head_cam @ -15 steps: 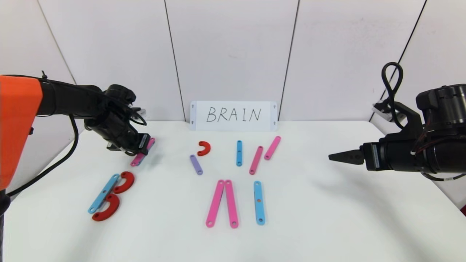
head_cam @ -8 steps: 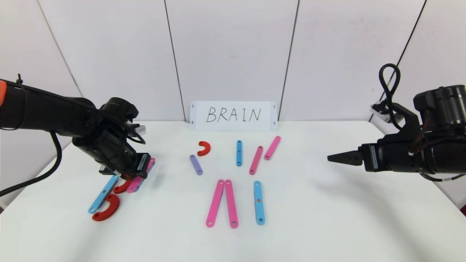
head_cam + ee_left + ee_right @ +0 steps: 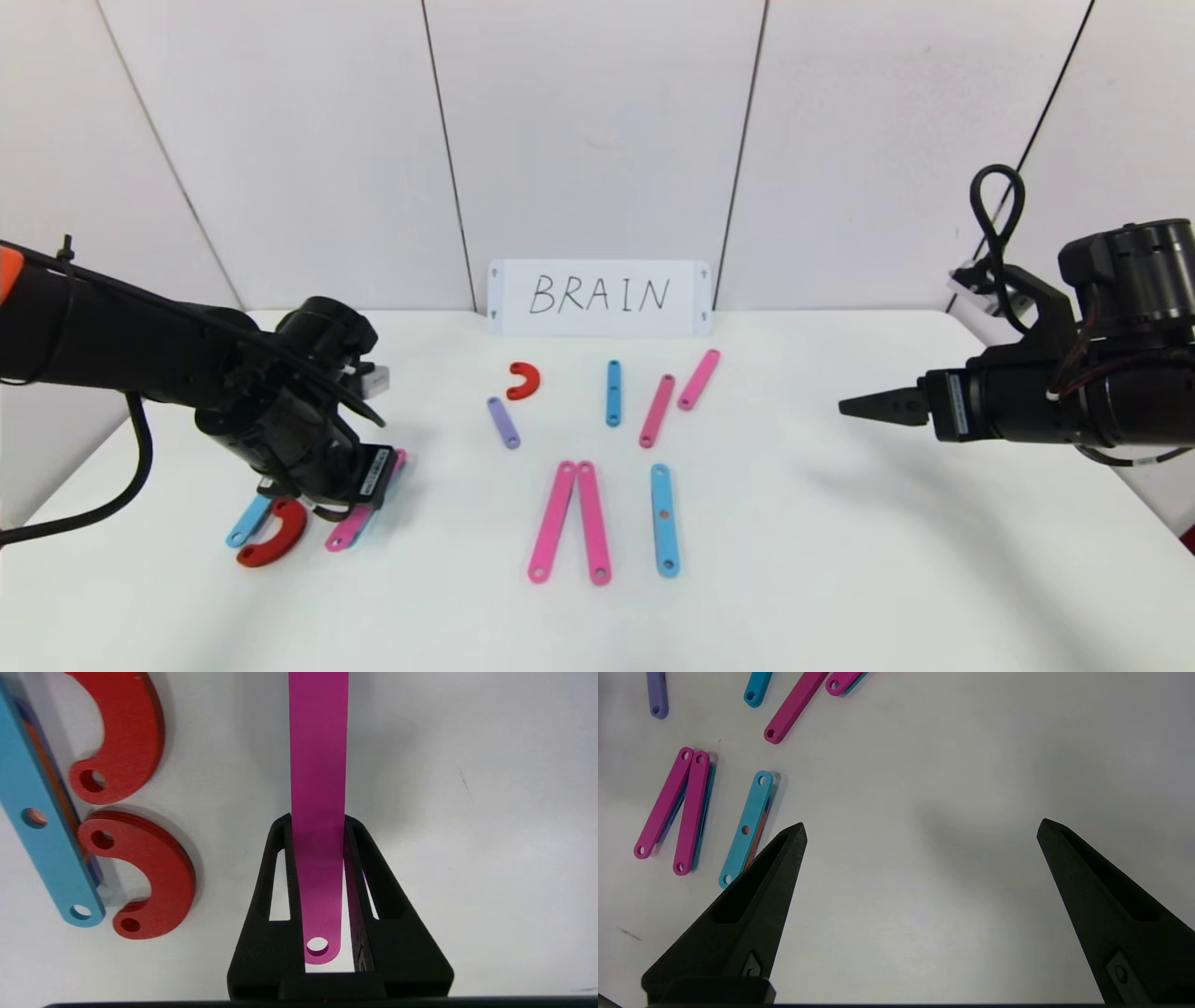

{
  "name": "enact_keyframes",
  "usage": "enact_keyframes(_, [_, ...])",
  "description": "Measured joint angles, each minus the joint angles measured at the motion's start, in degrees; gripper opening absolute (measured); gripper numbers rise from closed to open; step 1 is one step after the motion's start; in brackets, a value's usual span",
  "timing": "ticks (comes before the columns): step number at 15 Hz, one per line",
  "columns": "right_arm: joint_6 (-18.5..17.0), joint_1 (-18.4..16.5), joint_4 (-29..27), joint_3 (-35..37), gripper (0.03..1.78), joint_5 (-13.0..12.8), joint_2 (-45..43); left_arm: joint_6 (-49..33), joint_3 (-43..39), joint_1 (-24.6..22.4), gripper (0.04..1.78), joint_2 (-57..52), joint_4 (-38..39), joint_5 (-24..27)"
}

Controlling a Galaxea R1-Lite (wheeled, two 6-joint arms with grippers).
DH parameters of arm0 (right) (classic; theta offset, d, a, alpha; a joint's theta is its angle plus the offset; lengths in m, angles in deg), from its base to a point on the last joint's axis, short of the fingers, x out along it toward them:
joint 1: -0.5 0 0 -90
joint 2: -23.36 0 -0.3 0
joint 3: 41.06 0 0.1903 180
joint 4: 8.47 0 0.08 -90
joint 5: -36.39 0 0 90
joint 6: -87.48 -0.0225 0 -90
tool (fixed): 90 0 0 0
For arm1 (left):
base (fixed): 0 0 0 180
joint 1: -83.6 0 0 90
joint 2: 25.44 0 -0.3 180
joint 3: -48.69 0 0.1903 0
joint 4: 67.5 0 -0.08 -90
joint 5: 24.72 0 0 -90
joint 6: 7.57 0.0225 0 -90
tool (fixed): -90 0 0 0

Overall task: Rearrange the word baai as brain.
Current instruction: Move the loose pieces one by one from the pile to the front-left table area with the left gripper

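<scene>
The white counter (image 3: 840, 560) carries the loose letter pieces below the handwritten card (image 3: 598, 297). At nine o'clock the left arm covers most of the B: only one red arc (image 3: 273, 536) and the tip of its blue bar (image 3: 245, 525) show in the head view. The left claw (image 3: 317, 826) is pinching a long pink bar (image 3: 318, 765) just beside those arcs, low over the counter. At three o'clock the right claw (image 3: 920, 830) hangs spread wide, well apart from every piece. Near centre lie two pink bars touching at the top (image 3: 569, 521), with another blue bar (image 3: 664, 519) beside them.
</scene>
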Motion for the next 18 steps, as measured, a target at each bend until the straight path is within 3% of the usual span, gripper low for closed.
enact_keyframes(7, [0.0, 0.0, 0.0, 0.1, 1.73, 0.0, 0.0, -2.2, -0.2, 0.8, 0.3, 1.1, 1.6, -1.3])
enact_keyframes(10, [0.0, 0.0, 0.0, 0.1, 1.73, 0.0, 0.0, -4.0, 0.2, 0.9, 0.44, 1.6, 1.7, -1.4])
enact_keyframes(12, [0.0, 0.0, 0.0, 0.1, 1.73, 0.0, 0.0, -4.2, 0.2, 1.0, 0.65, 2.0, 1.5, -1.3])
enact_keyframes(16, [0.0, 0.0, 0.0, 0.2, 1.73, 0.0, 0.0, -4.5, 0.2, 1.4, 1.32, 2.1, 1.4, -1.3])
enact_keyframes(18, [0.0, 0.0, 0.0, 0.3, 1.73, 0.0, 0.0, -4.9, 1.3, 2.0, 1.56, 1.5, 1.2, -1.3])
